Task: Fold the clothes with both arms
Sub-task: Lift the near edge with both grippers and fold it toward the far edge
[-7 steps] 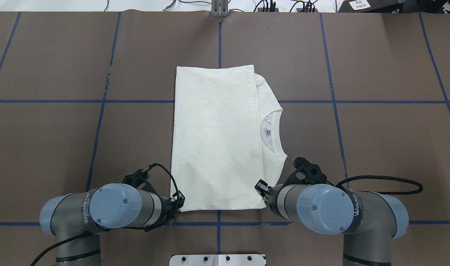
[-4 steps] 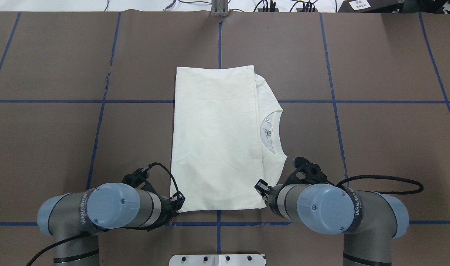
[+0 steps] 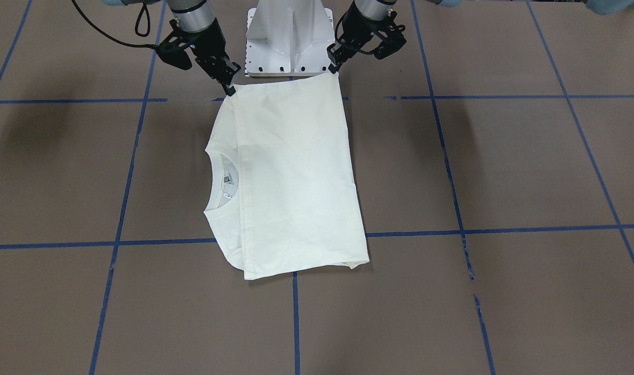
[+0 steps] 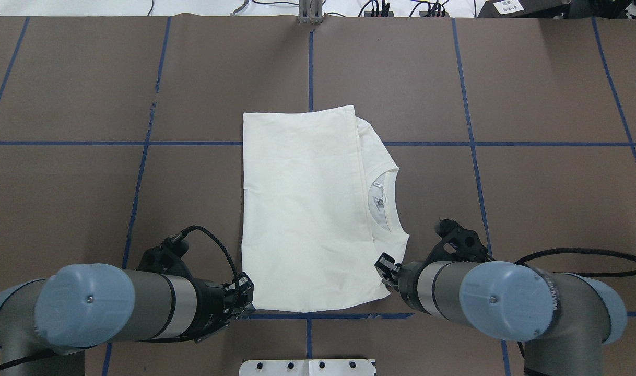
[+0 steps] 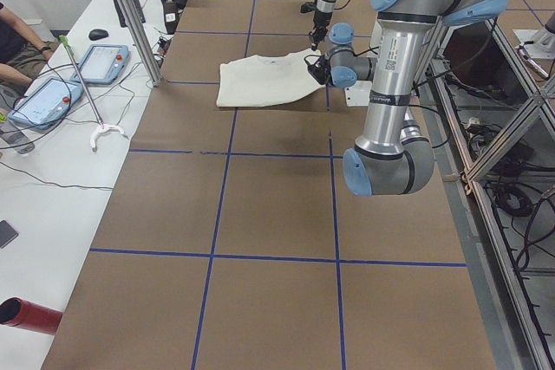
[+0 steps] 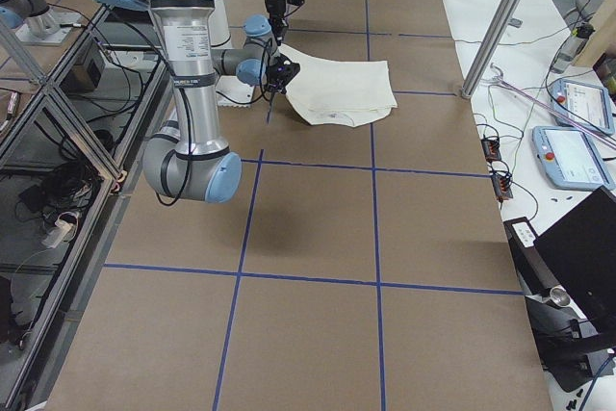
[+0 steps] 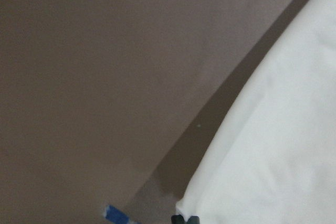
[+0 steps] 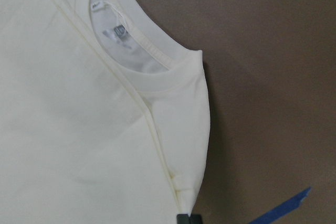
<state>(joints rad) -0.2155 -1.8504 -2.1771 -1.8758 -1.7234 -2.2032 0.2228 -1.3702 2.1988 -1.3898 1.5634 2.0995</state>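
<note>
The cream shirt (image 4: 302, 209) lies folded into a rectangle mid-table, plain side up, with its ribbed collar (image 4: 388, 198) poking out on the right. The print is hidden. My left gripper (image 4: 242, 300) is shut on the shirt's near left corner. My right gripper (image 4: 383, 266) is shut on the near right corner. In the front-facing view the shirt (image 3: 291, 177) rises at its robot-side edge between the left gripper (image 3: 331, 70) and the right gripper (image 3: 229, 88). The left wrist view shows cloth (image 7: 273, 156) at the closed tips. The right wrist view shows the collar (image 8: 152, 72).
The brown table cover carries a blue tape grid (image 4: 469, 143). The white pedestal base (image 4: 307, 367) sits at the near edge between the arms. A black cable (image 4: 574, 258) loops right of the right arm. Side desks hold tablets (image 5: 43, 101) and a metal post (image 5: 130, 15).
Both arms have risen. The shirt has been dragged toward the robot, and its near corners have come up with the grippers.
</note>
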